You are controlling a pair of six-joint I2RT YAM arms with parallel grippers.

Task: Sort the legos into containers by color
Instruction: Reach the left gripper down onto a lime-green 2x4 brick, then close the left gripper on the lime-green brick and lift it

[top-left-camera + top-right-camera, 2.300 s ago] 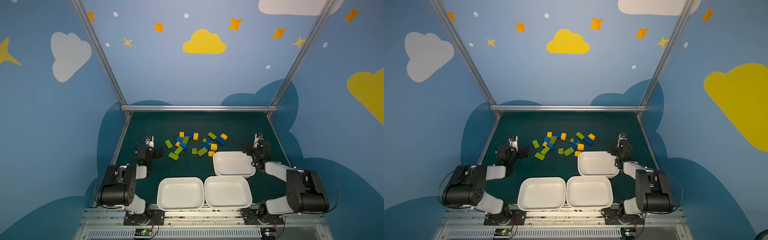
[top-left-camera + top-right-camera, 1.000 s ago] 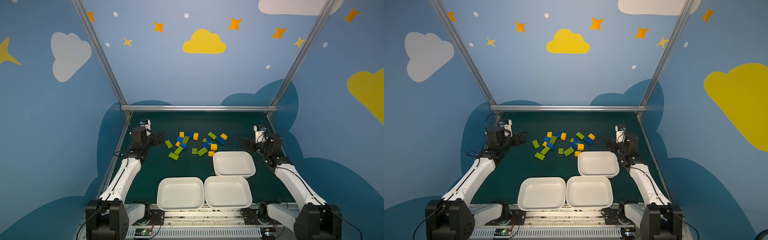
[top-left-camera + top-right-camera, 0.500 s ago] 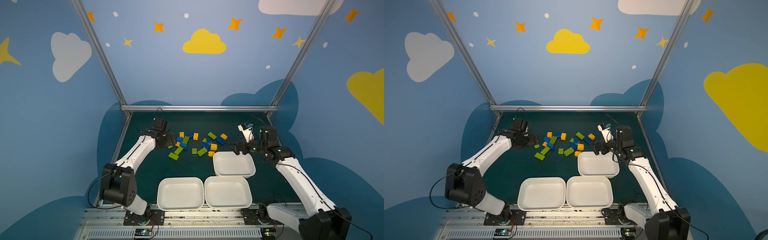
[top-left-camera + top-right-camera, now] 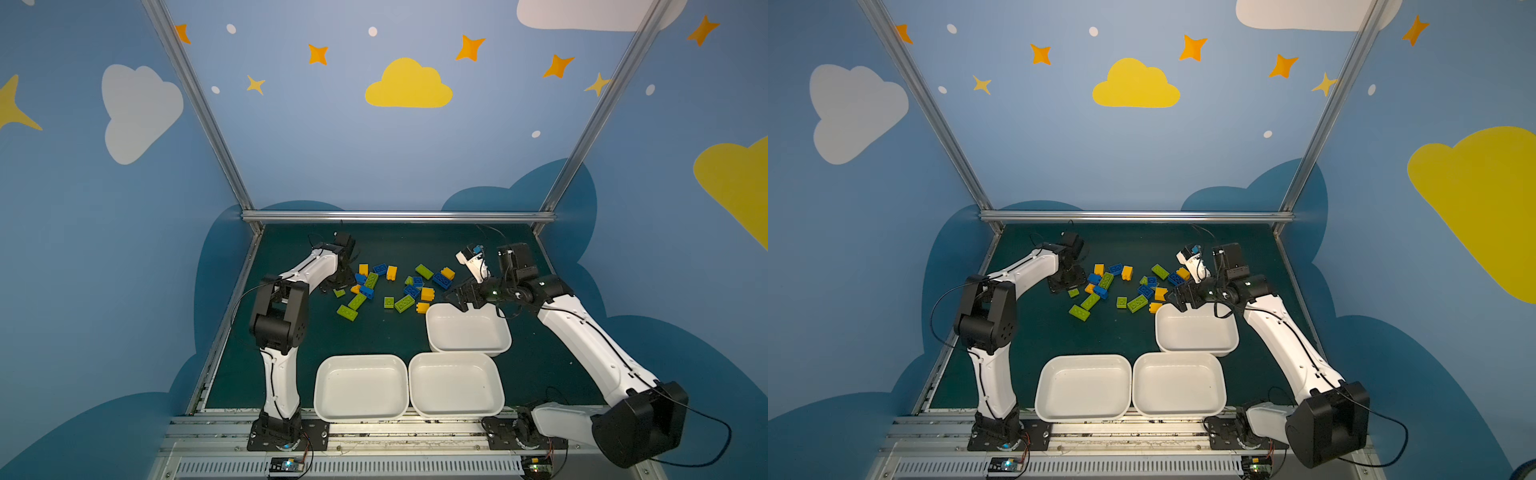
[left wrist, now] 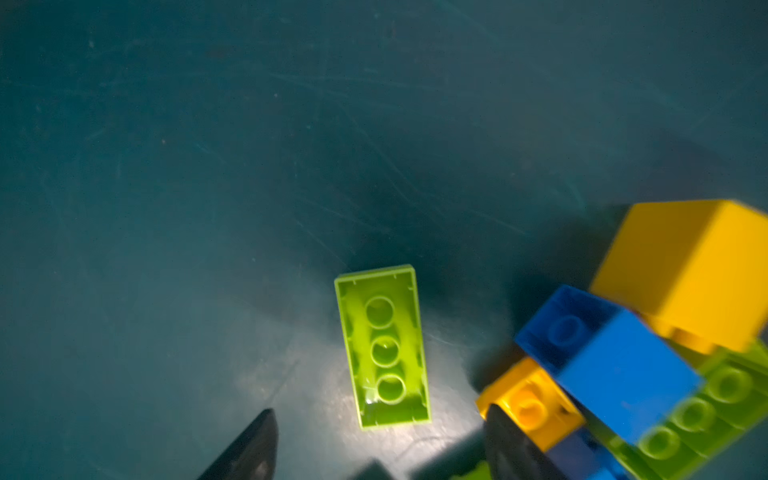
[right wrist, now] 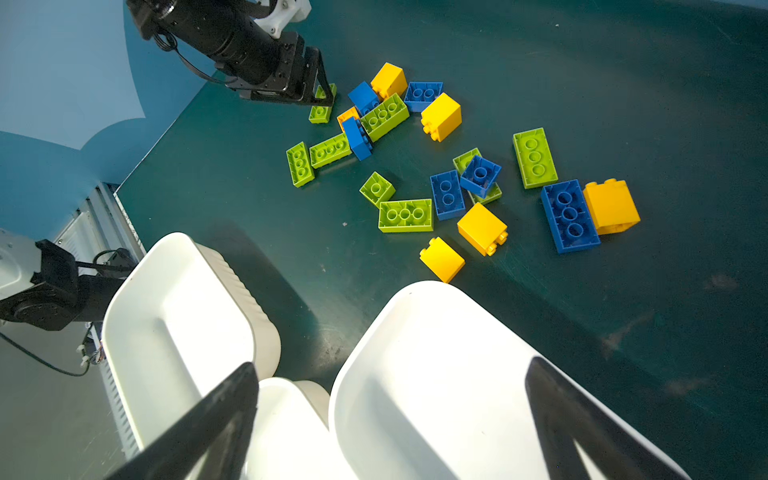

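Green mat (image 4: 332, 336), scattered lime, blue, yellow studded legos (image 4: 405, 304), 3 white containers (image 4: 360, 388)

The green brick (image 5: 382, 349) at the left claw's (image 5: 380, 409) tips is glossy, slightly see-through plastic. The blue brick (image 5: 623, 374) and yellow brick (image 5: 685, 266) just beside that claw are smooth, shiny plastic. The bench (image 5: 208, 166) beneath is matt, finely scratched and scuffed. Under the right claw (image 6: 392, 363), the white tray (image 6: 436, 399) is smooth plastic with a soft sheen; the neighbouring tray (image 6: 245, 282) has a ribbed outer wall.
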